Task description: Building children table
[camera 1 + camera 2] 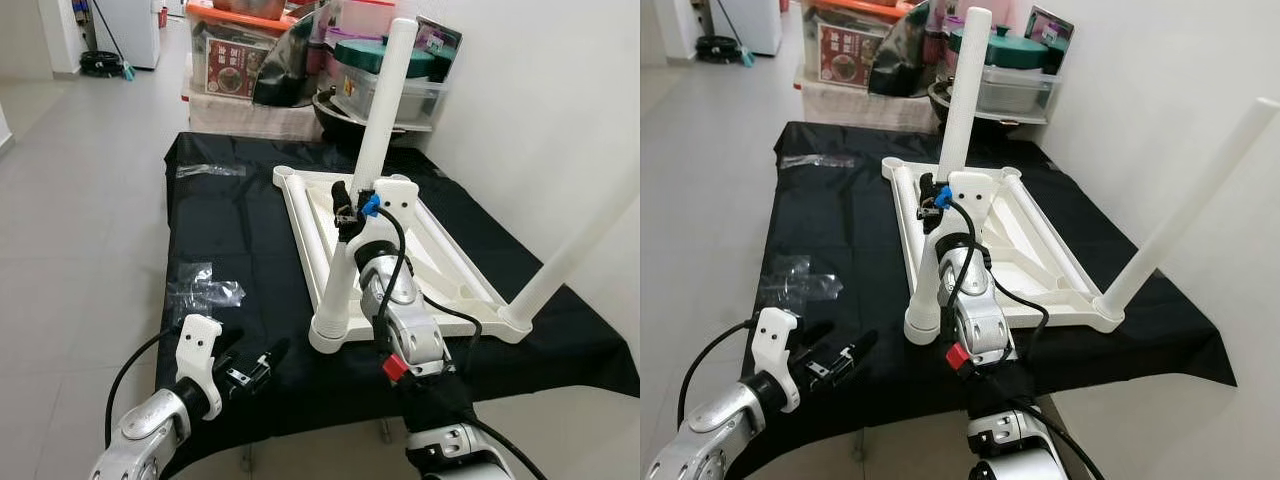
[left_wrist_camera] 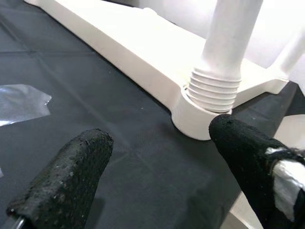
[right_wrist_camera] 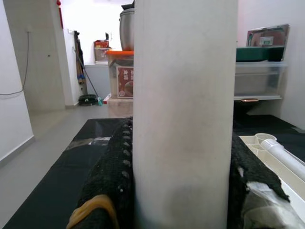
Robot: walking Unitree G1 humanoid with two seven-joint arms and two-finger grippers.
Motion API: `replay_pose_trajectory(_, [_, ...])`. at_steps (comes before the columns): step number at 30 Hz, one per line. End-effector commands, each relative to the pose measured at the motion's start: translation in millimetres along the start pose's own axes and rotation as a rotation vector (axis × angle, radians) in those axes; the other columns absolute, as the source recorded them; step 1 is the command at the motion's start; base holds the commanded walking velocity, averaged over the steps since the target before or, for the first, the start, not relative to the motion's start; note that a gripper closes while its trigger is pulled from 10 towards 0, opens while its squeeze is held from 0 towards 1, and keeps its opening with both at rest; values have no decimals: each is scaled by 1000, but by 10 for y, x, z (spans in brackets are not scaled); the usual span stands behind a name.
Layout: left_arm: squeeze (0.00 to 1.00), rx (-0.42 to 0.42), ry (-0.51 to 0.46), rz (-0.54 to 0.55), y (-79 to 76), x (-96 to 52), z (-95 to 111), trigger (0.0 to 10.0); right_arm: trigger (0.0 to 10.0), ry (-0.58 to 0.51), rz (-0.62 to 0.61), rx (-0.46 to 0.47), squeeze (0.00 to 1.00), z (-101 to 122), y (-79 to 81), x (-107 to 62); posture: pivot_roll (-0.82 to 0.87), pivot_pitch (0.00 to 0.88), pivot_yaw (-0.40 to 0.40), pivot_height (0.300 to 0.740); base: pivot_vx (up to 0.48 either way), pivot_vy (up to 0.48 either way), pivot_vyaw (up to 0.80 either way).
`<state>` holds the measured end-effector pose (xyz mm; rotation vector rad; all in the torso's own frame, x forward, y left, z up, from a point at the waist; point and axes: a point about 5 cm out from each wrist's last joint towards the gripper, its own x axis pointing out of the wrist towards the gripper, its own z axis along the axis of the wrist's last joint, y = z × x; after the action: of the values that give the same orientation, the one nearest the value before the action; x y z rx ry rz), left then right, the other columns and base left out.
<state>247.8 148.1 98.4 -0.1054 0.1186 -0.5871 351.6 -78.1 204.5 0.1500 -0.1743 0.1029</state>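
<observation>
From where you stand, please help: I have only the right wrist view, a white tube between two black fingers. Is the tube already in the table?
Observer: Yes. The right gripper holds the near leg, whose foot sits in the tabletop's near corner socket.
Operator: Is it fully screwed in?
Observer: Not fully; the left wrist view shows exposed threads above the socket.
Operator: Where is the other gripper?
Observer: The left gripper is open over the black cloth, beside that corner.

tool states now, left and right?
Left tool: open, empty, near the table's corner socket.
Right tool: closed on the leg.
</observation>
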Motion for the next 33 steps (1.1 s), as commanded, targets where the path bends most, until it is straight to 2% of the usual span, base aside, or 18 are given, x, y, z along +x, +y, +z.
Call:
replay_pose_trajectory(1, [0, -19, 7, -25, -47, 15, -27, 10000, 0, 283, -72, -28, 0, -630, -185, -205, 54, 0, -162, 740, 0, 0, 0])
replay_pose_trajectory(19, [0, -14, 11, -28, -49, 24, -30, 10000, 0, 276, -76, -3, 0, -618, -231, -234, 52, 0, -159, 740, 0, 0, 0])
replay_pose_trajectory(33, [0, -6, 13, -19, -17, 39, -32, 10000, 0, 295, -76, 2, 0, -641, -423, -333, 42, 0, -148, 740, 0, 0, 0])
